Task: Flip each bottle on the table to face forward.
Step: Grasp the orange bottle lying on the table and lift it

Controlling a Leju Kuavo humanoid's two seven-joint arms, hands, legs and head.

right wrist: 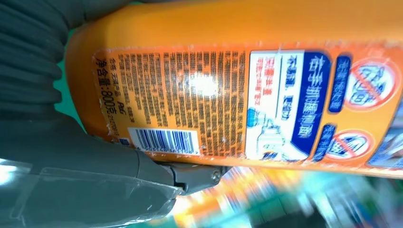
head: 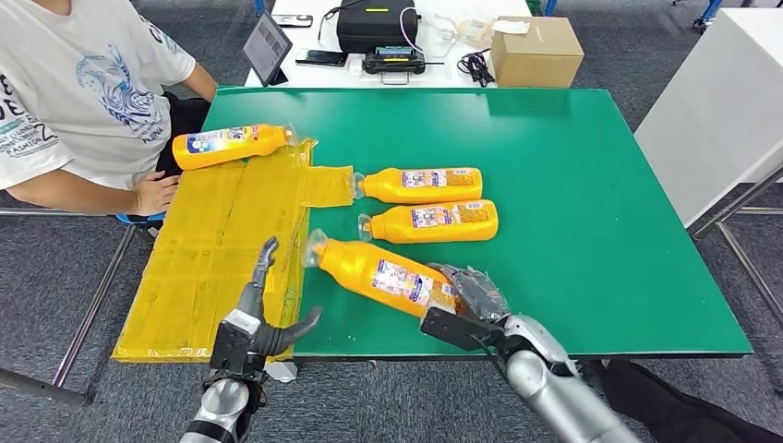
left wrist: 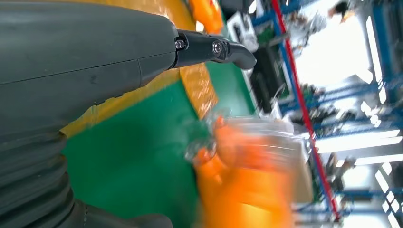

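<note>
Orange bottles point(head: 432, 221) with blue-white labels, green table point(head: 591, 185), yellow taped sheet point(head: 217, 249).

Lab: test table point(head: 591, 185), electronics bench point(head: 314, 72)

1. I count four orange plastic bottles, three lying on their sides on the green table point(head: 572, 185) and one held in the air: the far orange bottle with the blue label point(head: 228, 145) by the person, the upper middle orange bottle point(head: 420, 185), the lower middle orange bottle point(head: 432, 221), and the near orange bottle point(head: 383, 274), whose base end my right hand point(head: 469, 293) grips
2. One yellow taped cardboard sheet point(head: 208, 249) on the table's left part
3. One brown cardboard box point(head: 536, 51) on the white table beyond
4. One black case point(head: 374, 23) there too
5. One person in a white printed T-shirt point(head: 74, 92)
6. Two hands of mine, the left hand point(head: 263, 318) with fingers spread
</note>
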